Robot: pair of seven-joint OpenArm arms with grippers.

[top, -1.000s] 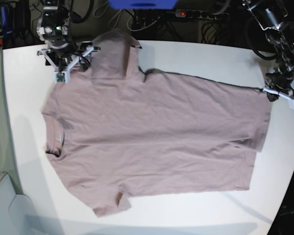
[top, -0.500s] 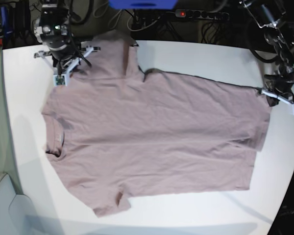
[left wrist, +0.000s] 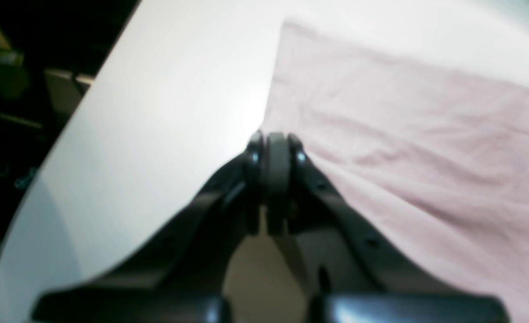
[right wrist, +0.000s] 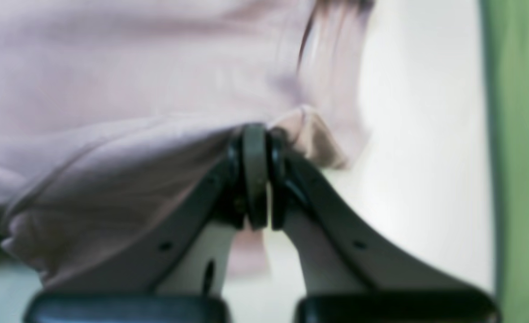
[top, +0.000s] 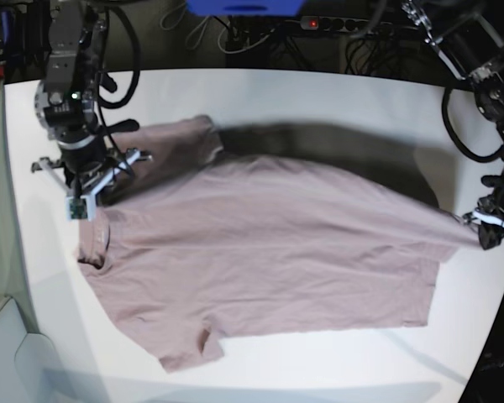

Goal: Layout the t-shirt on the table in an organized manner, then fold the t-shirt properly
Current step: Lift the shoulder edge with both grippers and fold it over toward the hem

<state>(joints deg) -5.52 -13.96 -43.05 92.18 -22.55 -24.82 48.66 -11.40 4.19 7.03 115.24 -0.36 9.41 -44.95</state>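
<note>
The mauve-pink t-shirt lies spread across the white table, neck at the left and hem at the right. Its far edge is lifted and casts a dark shadow behind it. My right gripper at the shirt's left end is shut on fabric near the far shoulder; the right wrist view shows its jaws pinching a fold of the t-shirt. My left gripper is shut on the far hem corner at the right. In the left wrist view the closed gripper meets the edge of the t-shirt.
Cables and a power strip run behind the table, beside a blue object. The table's right edge curves close to my left gripper. A pale grey surface sits off the front left corner.
My right gripper has shut on the shirt near the far shoulder and pulled toward the front, dragging the far sleeve along. The left gripper has also moved frontward with the hem corner, lifting the far edge.
</note>
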